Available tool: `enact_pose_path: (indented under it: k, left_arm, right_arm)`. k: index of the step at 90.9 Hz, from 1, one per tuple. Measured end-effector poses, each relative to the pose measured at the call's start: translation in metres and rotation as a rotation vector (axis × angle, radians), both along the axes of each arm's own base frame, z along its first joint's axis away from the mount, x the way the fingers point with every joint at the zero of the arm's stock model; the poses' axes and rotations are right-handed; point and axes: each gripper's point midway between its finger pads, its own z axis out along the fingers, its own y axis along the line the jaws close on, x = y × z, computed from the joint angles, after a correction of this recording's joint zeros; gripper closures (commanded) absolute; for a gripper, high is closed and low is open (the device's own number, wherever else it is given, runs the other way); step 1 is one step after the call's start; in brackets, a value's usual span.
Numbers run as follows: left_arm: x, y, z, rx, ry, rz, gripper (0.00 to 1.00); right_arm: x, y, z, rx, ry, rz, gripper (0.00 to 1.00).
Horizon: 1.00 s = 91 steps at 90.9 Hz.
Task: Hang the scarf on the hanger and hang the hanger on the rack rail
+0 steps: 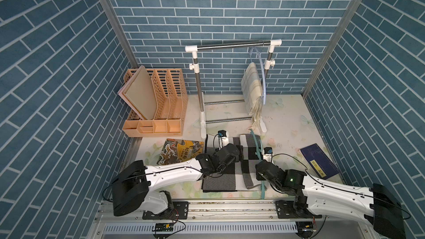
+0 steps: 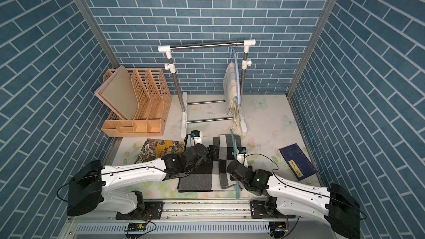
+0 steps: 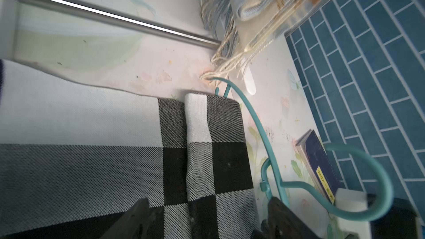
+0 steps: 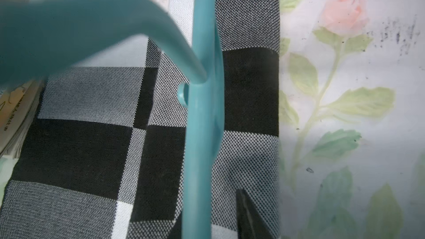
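Observation:
The black, white and grey checked scarf (image 1: 220, 180) (image 2: 195, 180) (image 3: 92, 168) (image 4: 80, 145) lies flat at the table's front. Its right side is folded into a narrow strip. The teal hanger (image 1: 262, 190) (image 2: 237, 191) (image 3: 259, 123) (image 4: 197, 157) stands on edge along that strip, and its far end pokes out from under the strip's end. My left gripper (image 1: 240, 152) (image 2: 212, 151) (image 3: 210, 221) hangs open just above the strip, holding nothing. My right gripper (image 1: 261, 160) (image 2: 234, 158) (image 4: 213, 221) straddles the hanger bar, with one finger (image 4: 248, 214) clearly apart from it.
A clothes rack (image 1: 230, 44) stands at the back with a cream scarf (image 1: 251, 88) on a pale blue hanger. An orange file organiser (image 1: 156, 102) is at the back left. A picture book (image 1: 181, 150) lies left of the scarf and a dark blue book (image 1: 319, 160) lies at the right.

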Motion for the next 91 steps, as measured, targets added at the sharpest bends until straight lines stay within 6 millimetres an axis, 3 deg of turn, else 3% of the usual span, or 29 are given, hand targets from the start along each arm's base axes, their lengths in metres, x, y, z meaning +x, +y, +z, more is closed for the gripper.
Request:
enact_pose_path:
  k: [16,31,37,50,74,91]
  left_arm:
    - [0.001,-0.021,-0.052,0.017,0.097,-0.07,0.27]
    - [-0.004,-0.033,-0.082,0.023,0.164,-0.124,0.3]
    - [-0.005,-0.038,-0.087,0.014,0.181,-0.139,0.32]
    - [-0.004,-0.044,-0.096,-0.008,0.214,-0.15,0.45]
    - [-0.002,-0.047,-0.097,-0.027,0.224,-0.151,0.99]
    - [0.0,-0.046,-0.093,-0.028,0.214,-0.153,1.0]
  right_arm:
    - [-0.002,-0.004,0.0,-0.012,0.003,-0.002,0.71]
    - [-0.002,-0.005,0.0,-0.017,0.005,-0.002,0.71]
    - [-0.002,-0.005,0.0,-0.018,0.006,-0.002,0.71]
    - [-0.002,-0.005,0.002,-0.017,0.005,-0.002,0.72]
    - [-0.001,-0.005,0.01,0.015,-0.011,-0.011,0.73]
    - [0.001,-0.006,0.014,0.029,-0.022,-0.033,0.74]
